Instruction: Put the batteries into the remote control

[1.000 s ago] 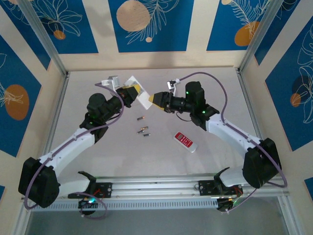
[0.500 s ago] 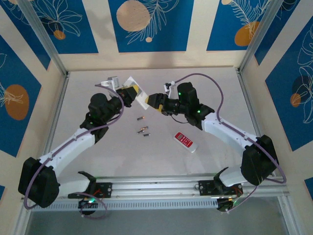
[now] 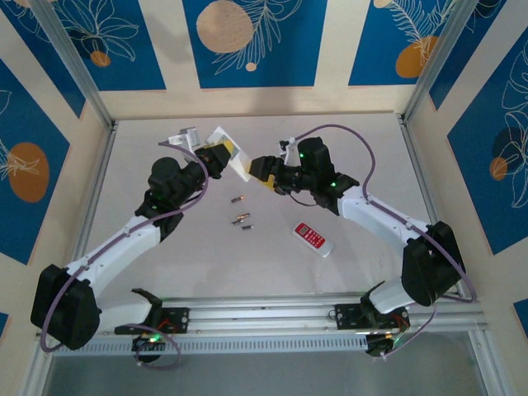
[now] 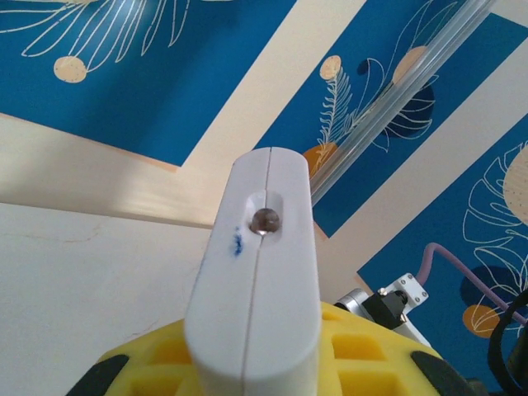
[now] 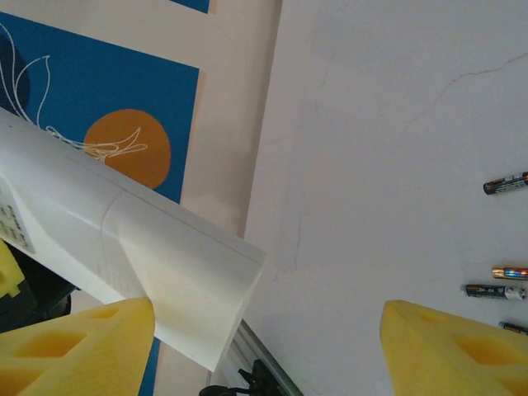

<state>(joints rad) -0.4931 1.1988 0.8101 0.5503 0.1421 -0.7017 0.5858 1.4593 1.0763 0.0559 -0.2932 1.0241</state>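
Left end effector [image 3: 216,155] gripped the white slab-shaped plastic remote control [image 3: 239,167], its long axis toward the wide-open, empty right end effector [image 3: 262,167] just beside its free end; slim silvery-grey batteries [image 3: 240,217] lay on the counter [image 3: 272,264], base-side of it.

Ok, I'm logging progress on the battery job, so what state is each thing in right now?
left gripper: shut on the white plastic remote.
white plastic remote: held up off the table, tilted.
right gripper: open, yellow fingers apart at the remote's free end.
small silvery batteries: lying loose on the table.
red-and-white remote: flat on the table, untouched.
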